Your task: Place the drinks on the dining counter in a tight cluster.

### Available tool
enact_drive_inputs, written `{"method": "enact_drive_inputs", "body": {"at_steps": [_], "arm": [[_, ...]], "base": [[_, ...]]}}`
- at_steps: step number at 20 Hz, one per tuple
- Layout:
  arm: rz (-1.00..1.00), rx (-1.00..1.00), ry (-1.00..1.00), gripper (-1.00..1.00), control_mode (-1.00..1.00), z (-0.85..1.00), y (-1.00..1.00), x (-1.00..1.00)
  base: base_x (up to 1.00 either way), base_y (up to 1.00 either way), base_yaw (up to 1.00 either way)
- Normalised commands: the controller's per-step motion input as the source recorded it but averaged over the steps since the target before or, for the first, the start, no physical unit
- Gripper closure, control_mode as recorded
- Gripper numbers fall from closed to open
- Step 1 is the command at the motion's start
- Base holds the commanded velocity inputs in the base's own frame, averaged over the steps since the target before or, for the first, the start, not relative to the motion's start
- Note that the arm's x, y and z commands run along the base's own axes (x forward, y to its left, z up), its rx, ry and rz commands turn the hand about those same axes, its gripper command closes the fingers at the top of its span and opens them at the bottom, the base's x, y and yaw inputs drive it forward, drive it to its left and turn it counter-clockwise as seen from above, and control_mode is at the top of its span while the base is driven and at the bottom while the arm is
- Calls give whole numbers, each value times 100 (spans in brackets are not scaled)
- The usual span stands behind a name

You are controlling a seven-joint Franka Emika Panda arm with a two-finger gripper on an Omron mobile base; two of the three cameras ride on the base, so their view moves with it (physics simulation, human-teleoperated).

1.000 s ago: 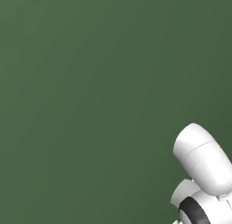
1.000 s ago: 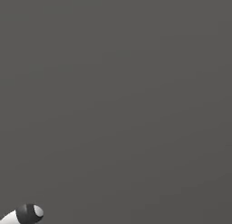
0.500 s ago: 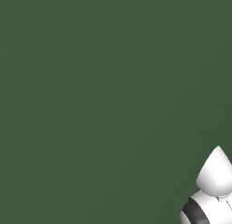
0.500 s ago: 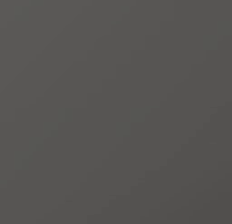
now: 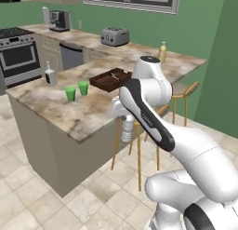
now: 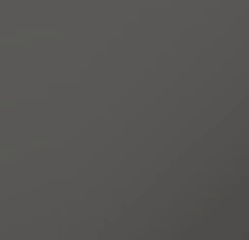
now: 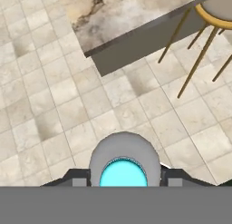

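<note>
Water bottle (image 7: 123,162) — clamped in gripper (image 7: 123,181).

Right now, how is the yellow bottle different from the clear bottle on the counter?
The yellow bottle is yellow with a pale top, while the clear bottle is see-through and pale. The yellow bottle stands at the far end of the counter near the green wall, past the dark tray; the clear bottle stands at the end nearer the stove, beside two green cups. Both stand upright on the marbled stone top.
</note>
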Motion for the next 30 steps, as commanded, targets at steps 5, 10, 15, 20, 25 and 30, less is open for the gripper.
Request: {"method": "enact_drive_inputs", "body": {"at_steps": [5,10,15,20,25,30], "arm": [[0,0,0,100,100,0,0,0],[0,0,0,100,100,0,0,0],[0,0,0,100,100,0,0,0],[0,0,0,100,100,0,0,0],[0,0,0,100,100,0,0,0],[0,0,0,100,100,0,0,0]], "base": [[20,100,-28],[26,100,-31],[27,100,-31],[41,100,-40],[46,100,-50],[24,100,-46]]}}
